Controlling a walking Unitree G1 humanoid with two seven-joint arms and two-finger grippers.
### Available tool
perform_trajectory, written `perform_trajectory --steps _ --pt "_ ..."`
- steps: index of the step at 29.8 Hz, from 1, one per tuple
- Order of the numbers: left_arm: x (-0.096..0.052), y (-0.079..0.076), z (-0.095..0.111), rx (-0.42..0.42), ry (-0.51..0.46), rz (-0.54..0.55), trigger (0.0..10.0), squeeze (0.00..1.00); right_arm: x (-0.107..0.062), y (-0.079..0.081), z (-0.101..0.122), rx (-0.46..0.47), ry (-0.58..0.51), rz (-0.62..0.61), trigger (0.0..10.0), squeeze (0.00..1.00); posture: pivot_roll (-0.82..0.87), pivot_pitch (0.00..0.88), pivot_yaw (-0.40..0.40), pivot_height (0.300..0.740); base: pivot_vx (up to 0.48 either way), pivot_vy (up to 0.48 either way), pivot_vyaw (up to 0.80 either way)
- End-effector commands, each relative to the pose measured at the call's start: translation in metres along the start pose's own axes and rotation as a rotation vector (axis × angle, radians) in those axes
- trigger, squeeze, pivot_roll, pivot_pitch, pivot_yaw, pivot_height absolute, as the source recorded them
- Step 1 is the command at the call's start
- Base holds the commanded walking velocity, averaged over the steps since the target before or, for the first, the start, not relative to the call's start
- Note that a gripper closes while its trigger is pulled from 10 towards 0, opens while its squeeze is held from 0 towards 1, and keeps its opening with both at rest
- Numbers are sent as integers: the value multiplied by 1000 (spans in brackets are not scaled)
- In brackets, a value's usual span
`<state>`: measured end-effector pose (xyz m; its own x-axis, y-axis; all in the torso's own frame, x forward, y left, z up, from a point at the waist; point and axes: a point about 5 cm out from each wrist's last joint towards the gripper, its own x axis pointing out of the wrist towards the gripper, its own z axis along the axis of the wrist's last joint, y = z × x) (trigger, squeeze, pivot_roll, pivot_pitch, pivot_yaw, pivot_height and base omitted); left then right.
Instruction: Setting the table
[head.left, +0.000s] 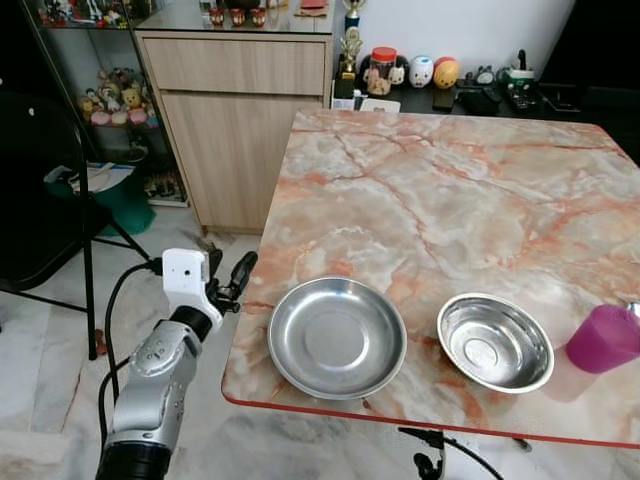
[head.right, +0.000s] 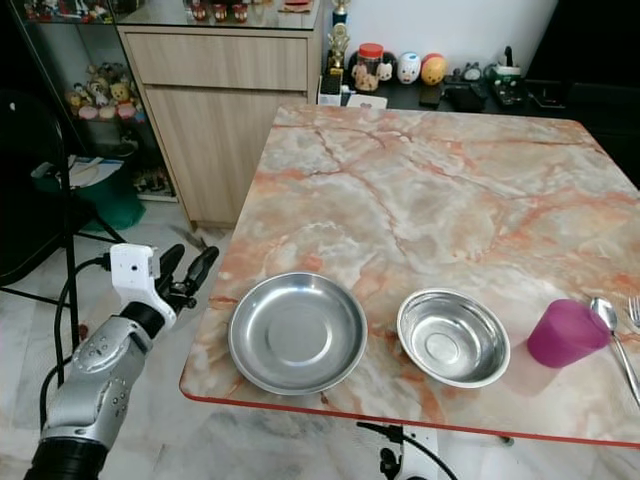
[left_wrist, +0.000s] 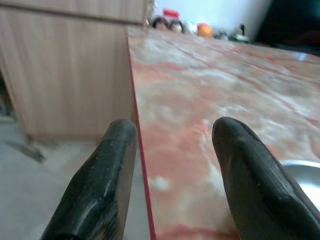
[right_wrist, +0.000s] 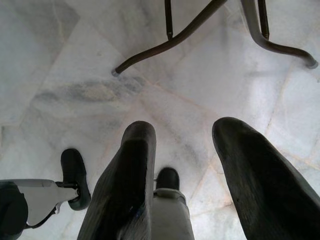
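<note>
Left eye view: left gripper (head.left: 232, 280) raised beside marble table (head.left: 450, 190) edge, fingers apart, empty. Steel plate (head.left: 337, 337) and steel bowl (head.left: 495, 342) near front edge; purple cup (head.left: 603, 339), spoon (head.right: 612, 335) beyond. Right gripper (right_wrist: 182, 165) over floor, fingers apart.

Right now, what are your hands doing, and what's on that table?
Left gripper open, empty, at table's left edge. Right gripper open, hanging over floor. Plate, bowl, purple cup set along near edge. Nothing blocking.

On the marble bench (head.right: 420, 180), a bowl (head.right: 453, 338) sits between a plate (head.right: 297, 333) and a purple cup (head.right: 566, 332); the left pincer (head.right: 186, 268) hovers, parted, beside the plate.
</note>
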<state>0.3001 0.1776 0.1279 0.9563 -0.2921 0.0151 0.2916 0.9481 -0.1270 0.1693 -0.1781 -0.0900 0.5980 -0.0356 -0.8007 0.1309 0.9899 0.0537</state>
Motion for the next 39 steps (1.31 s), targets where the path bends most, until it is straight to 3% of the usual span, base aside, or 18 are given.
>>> perform_trajectory --steps 1,2,3,8,14,19,20,22,30,33,39 --pt "-6 -3 2 -39 25 -55 10000 306 0 -2 -1 6 3 -8 10000 0 61 0 -29 740 0 0 0" --pt "-8 -3 3 -53 39 -63 10000 694 0 -2 -1 6 3 -8 10000 0 62 0 -29 740 0 0 0" --pt "-10 -2 2 -62 64 -64 10000 1000 0 -2 -1 6 4 -9 10000 0 64 0 -28 740 0 0 0" --pt "-15 -4 -4 -67 158 -86 10000 1000 0 -2 -1 4 6 -6 10000 0 70 0 -30 740 0 0 0" --pt "-17 -15 -20 -149 269 -117 10000 1000 0 -2 -1 2 6 -4 10000 0 62 0 -28 740 0 0 0" --pt "-19 -19 -25 -106 334 -154 10000 1000 0 -2 -1 3 9 -5 10000 0 63 0 -27 740 0 0 0" --pt "-18 -20 -24 -102 330 -163 10000 0 0 -2 -1 3 9 -5 10000 0 62 0 -27 740 0 0 0" --pt "-17 -20 -22 -130 329 -149 10000 0 0 -2 -1 3 10 -4 10000 0 64 0 -26 740 0 0 0" --pt "-14 -24 -14 -93 321 -168 10000 0 0 -2 -1 3 7 -4 10000 0 62 0 -25 740 0 0 0" --pt "-13 -27 -8 -57 308 -184 10000 0 0 -2 -1 5 7 -5 10000 0 62 0 -25 740 0 0 0" --pt "-4 -23 1 114 233 -124 10000 0 0 -1 0 4 7 -2 10000 0 69 0 -25 740 0 0 0"
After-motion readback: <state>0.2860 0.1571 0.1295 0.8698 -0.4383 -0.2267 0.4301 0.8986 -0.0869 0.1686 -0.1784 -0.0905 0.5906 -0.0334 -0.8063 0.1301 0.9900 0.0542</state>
